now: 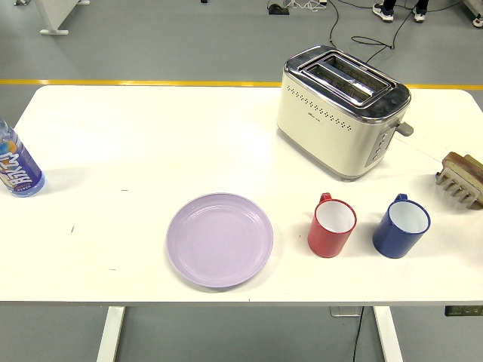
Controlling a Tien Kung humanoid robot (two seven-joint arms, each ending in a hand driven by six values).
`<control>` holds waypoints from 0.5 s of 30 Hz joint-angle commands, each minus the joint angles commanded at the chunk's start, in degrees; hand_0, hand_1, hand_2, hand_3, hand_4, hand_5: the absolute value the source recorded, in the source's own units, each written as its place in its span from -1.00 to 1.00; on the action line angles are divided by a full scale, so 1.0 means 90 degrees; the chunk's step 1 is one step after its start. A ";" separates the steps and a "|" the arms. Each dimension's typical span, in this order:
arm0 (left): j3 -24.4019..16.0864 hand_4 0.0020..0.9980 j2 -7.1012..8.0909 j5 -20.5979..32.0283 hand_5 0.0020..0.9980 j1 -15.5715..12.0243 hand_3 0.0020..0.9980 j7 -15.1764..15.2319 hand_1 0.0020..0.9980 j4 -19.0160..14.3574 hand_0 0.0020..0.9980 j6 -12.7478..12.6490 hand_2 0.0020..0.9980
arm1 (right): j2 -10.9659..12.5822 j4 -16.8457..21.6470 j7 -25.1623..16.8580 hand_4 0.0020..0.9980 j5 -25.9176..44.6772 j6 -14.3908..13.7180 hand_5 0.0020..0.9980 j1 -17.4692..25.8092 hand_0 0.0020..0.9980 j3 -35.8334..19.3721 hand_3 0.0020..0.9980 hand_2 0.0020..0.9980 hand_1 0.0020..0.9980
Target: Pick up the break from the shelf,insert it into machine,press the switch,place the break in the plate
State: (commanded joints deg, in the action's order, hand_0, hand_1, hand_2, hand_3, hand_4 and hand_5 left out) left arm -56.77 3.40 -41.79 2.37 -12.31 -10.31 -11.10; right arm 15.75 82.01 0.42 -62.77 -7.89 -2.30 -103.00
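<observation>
No robot hands in view, so can't tell if open or closed. Bread (457,161) sits in the rack (462,185) at the far right edge. Toaster (343,110) is just left of it, slots empty. Purple plate (219,239) waits near. Grab the slice by its top & lift straight up, w/o tipping the rack.

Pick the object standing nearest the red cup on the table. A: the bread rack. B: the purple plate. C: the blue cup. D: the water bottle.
C: the blue cup stands just to the right of the red cup with only a small gap, while the purple plate lies farther off to its left.
</observation>
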 joint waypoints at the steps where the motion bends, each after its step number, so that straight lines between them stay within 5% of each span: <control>1: 0.0001 -0.18 0.0000 0.0001 0.72 0.0000 0.18 0.0000 0.13 0.0000 0.30 0.0000 0.14 | 0.0003 0.0009 0.0010 0.72 -0.0041 0.0004 -0.67 -0.0001 0.88 0.0008 0.89 0.86 0.80; 9: 0.0044 -0.17 0.0021 0.0049 0.72 0.0009 0.18 0.0006 0.13 0.0000 0.30 -0.0020 0.14 | 0.0339 0.0551 0.0871 0.74 -0.2317 0.0200 -0.67 -0.0215 0.92 0.0808 0.90 0.88 0.81; 15: 0.0078 -0.17 0.0034 0.0068 0.71 0.0016 0.18 -0.0005 0.12 0.0000 0.30 -0.0037 0.14 | 0.0553 0.0468 0.1617 0.75 -0.4221 0.0400 -0.68 -0.0576 0.92 0.1419 0.86 0.86 0.80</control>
State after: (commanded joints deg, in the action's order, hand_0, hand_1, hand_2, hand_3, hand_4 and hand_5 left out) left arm -56.07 3.71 -41.18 2.51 -12.35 -10.31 -11.43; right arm 20.72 86.22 14.98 -100.76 -4.29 -7.48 -90.23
